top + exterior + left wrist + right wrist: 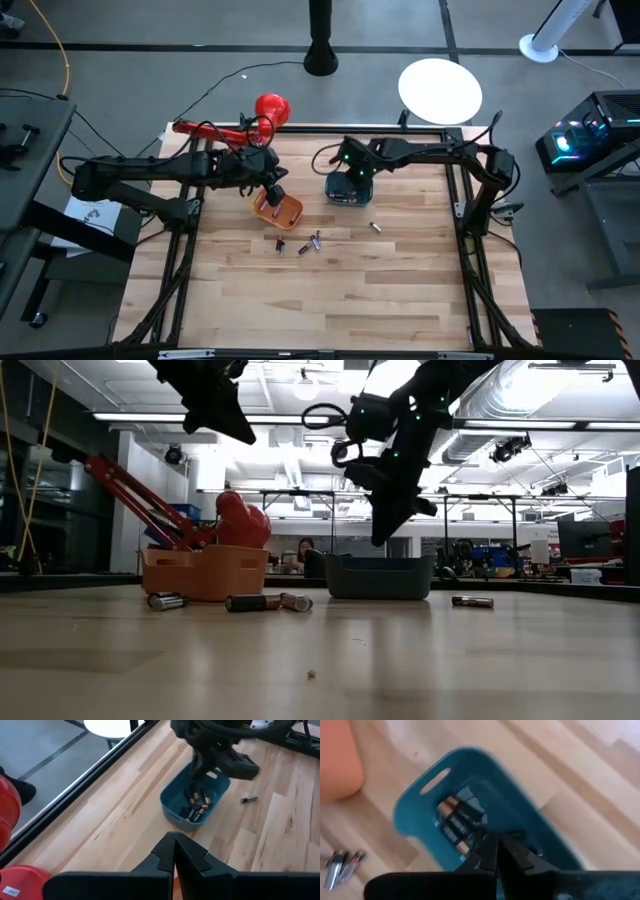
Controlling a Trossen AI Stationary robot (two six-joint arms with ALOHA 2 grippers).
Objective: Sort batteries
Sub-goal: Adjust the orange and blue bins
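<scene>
Batteries (308, 243) lie loose on the wooden table (330, 300) in a small cluster nearest the front edge, with one more battery (377, 228) off to the right. The low view shows these as short cylinders lying on their sides, some silvery, some dark; the overhead view gives only specks.

Farther back sit the orange bin (278, 209) on the left and the teal bin (348, 188) on the right. The wrist views see inside the teal bin: dark batteries with copper-coloured ends (454, 826), lying together on its floor.

Over the orange bin hangs the left gripper (274, 193), fingers pressed together and holding nothing. Over the teal bin hangs the right gripper (355, 176), likewise closed and empty. Beyond the orange bin, at the table's far edge, stands a red desk lamp.
</scene>
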